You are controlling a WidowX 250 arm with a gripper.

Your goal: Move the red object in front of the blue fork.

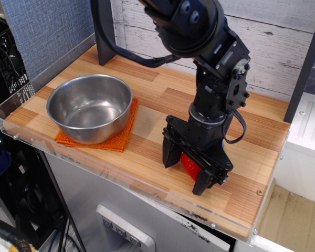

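Observation:
The red strawberry [190, 163] sits low between the two black fingers of my gripper [185, 174], at the front right of the wooden table [157, 100]. The fingers stand open on its left and right, and their tips reach down to the tabletop. Part of the strawberry is hidden behind the gripper's frame. The blue fork is mostly hidden, presumably behind the arm.
A steel bowl [89, 107] stands on an orange woven cloth [123, 139] at the left. A clear plastic lip [94, 170] runs along the front edge. A dark post [105, 37] stands at the back left, and a plank wall lies behind.

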